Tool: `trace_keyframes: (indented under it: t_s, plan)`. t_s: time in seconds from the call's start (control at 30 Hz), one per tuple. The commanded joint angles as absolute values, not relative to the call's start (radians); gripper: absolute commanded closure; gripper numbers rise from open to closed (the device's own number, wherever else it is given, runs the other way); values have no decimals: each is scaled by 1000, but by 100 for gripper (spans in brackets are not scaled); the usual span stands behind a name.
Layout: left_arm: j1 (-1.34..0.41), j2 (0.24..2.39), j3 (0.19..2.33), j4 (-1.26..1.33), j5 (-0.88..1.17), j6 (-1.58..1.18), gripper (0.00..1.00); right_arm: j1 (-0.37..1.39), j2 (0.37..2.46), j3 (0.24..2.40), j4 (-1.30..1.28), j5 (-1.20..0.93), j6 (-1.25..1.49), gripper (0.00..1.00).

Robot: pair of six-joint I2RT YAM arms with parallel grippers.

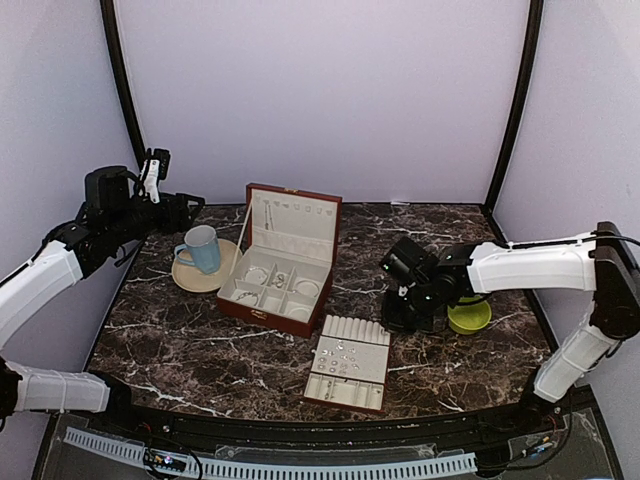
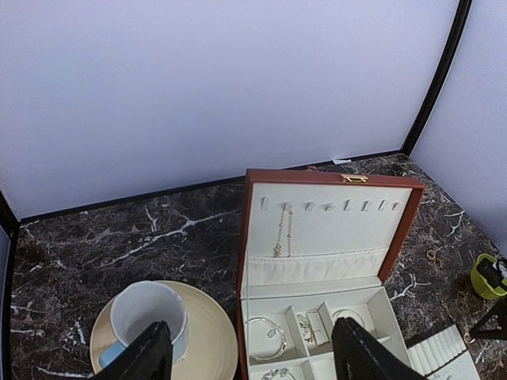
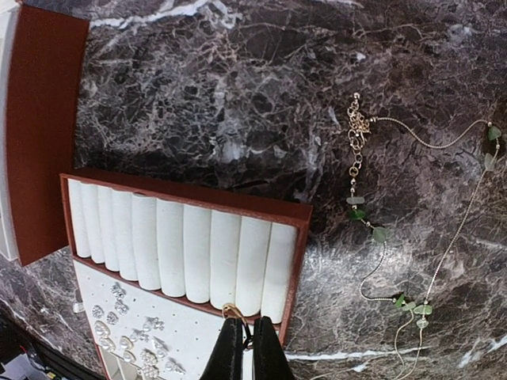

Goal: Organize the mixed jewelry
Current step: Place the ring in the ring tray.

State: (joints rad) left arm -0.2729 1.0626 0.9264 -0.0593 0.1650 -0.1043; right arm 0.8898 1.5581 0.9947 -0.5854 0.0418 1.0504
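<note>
Left gripper [image 2: 253, 348]: jaws wide apart, empty; near mug [image 1: 201, 248], left of box [image 1: 292, 222].
Mixed jewelry [image 1: 272, 278]: in box compartments; studs [image 1: 343, 355] on tray [image 1: 356, 330], right-front of box.
Right gripper [image 3: 242, 326]: jaws closed on gold ring [image 3: 234, 310], over tray.

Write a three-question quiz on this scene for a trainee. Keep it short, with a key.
1. True or false: the jewelry box has its lid shut.
2. The blue mug stands on: A) the ring tray B) the cream plate C) the jewelry box.
3. Which hand is over the ring tray, and is it open or shut?
Key: 1 false; 2 B; 3 the right hand, shut.
</note>
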Motion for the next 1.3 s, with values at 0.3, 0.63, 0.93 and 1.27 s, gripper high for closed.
trace_keyframes:
  t_s: [0.3,0.63,0.93,1.27]
  plan:
    - [-270,1013,911,-61,142,-90,28,920,1734,1182,-814,174,1061,100]
    - [-269,1010,911,-64,139,-92,27,921,1786,1227,-881,216,1083,100]
    - [-268,1006,909,-64,131,-88,27,942,1870,1318,-942,253,1067,100]
    - [-269,1007,907,-63,130,-89,27,965,1908,1392,-1007,300,1059,100]
